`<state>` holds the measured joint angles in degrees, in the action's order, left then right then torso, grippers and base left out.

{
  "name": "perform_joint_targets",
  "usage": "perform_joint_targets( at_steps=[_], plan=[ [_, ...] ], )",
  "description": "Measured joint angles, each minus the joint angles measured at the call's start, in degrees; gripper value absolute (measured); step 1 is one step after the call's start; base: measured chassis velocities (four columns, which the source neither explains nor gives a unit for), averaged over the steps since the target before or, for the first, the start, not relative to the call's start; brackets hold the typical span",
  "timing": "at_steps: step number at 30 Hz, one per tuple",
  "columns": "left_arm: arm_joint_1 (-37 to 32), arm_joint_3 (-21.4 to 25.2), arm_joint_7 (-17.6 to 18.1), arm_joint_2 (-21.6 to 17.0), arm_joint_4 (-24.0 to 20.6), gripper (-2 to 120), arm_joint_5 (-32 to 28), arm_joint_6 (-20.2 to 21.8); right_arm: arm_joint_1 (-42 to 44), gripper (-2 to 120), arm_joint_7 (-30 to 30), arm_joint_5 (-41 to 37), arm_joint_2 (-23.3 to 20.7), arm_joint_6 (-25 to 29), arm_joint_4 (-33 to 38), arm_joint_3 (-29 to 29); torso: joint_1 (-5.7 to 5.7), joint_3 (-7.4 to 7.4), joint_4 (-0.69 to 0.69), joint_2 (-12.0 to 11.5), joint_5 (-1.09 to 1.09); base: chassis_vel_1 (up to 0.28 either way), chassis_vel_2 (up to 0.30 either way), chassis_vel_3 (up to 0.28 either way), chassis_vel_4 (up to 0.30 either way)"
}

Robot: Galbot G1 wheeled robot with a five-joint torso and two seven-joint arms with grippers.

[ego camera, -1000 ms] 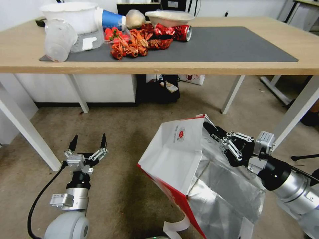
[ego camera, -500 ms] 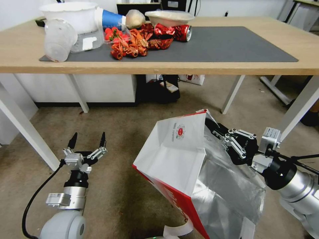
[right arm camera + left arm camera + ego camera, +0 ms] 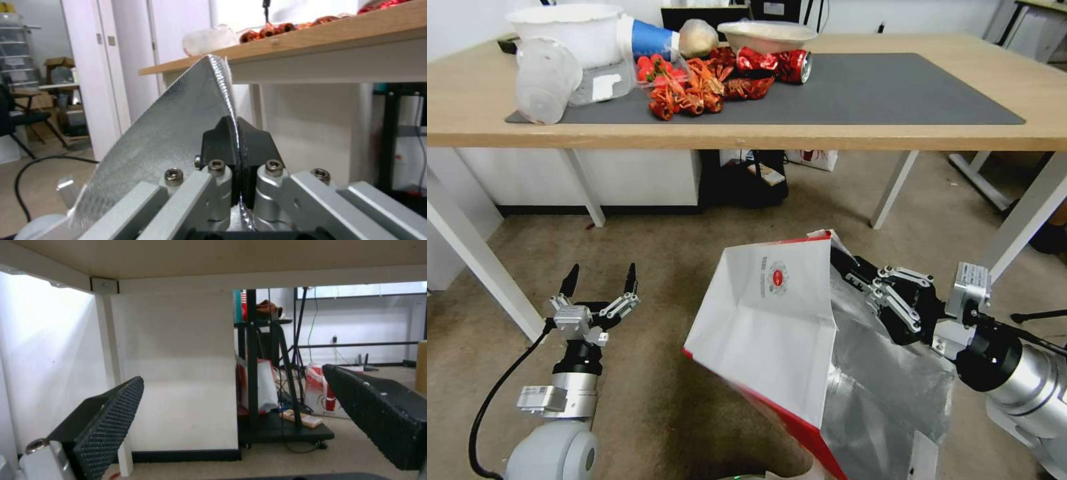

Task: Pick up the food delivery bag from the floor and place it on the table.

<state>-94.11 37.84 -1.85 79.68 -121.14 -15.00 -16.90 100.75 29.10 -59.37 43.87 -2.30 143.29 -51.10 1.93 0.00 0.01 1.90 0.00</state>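
The food delivery bag [image 3: 774, 313] hangs tilted just above the floor [image 3: 680, 227], its white panel with the round red logo facing me and its silver foil lining [image 3: 887, 393] open to the right. My right gripper [image 3: 846, 265] is shut on the bag's upper rim. In the right wrist view the fingers [image 3: 222, 140] pinch the foil edge [image 3: 178, 133] between them. My left gripper [image 3: 599, 283] stands open low over the carpet, left of the bag and apart from it, with its pads [image 3: 111, 420] wide apart. The table [image 3: 760, 137] stands beyond and above.
White bowls [image 3: 570, 27], a clear plastic cup [image 3: 544, 80], red crayfish shells [image 3: 694, 87] and a crushed red can [image 3: 780, 63] crowd the left end of the grey mat [image 3: 880, 90]. White table legs [image 3: 484, 263] [image 3: 1027, 217] flank the bag. A dark cart [image 3: 747, 177] sits under the table.
The right gripper has carried the bag a little to the left, after a slight rise and drop. The strap handle at the bottom edge has slipped almost out of view. The left gripper has barely shifted.
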Motion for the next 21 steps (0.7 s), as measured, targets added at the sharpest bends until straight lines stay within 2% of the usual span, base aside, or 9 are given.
perform_joint_targets(
  at_steps=[17,21],
  plan=[
    [-0.8,0.3,-1.4,0.2,-0.6,100,-0.2,-1.3,0.0,0,2.2,-1.2,0.4,0.0,0.0,0.0,0.04,0.06,0.0,0.1,0.0,0.0,0.0,0.0,0.0],
    [-1.2,0.3,-1.7,0.2,-0.6,100,-0.2,-1.9,0.0,0,3.6,-1.5,0.6,0.2,0.0,0.0,0.11,0.99,0.0,1.2,0.0,0.0,0.0,0.0,0.0]
  ],
)
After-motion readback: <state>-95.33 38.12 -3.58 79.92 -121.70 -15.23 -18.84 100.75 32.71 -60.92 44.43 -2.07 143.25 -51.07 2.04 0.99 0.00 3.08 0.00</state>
